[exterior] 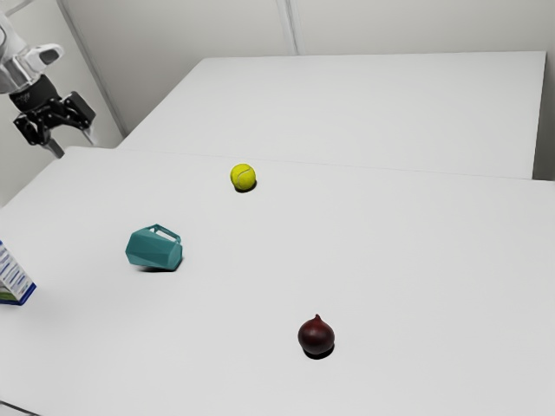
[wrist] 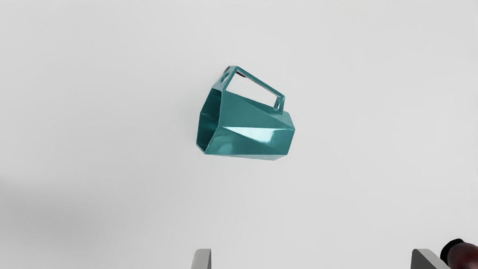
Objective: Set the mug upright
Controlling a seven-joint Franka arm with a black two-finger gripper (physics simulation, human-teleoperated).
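Mug (wrist: pixel 254 138) is looking smooth, glossy, plastic-like; facets are catching light. Table (wrist: pixel 112 112) is showing smooth, matt surface. Tennis ball (exterior: pixel 243 177) is appearing matt. Gripper (exterior: pixel 74 145) is showing shiny black, plastic-like housing.

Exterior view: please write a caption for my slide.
Open gripper raised, mug on its side, with ball, onion and box on the table.

Yellow ball (exterior: pixel 243 177), dark onion (exterior: pixel 316 336), printed carton (exterior: pixel 13 279).
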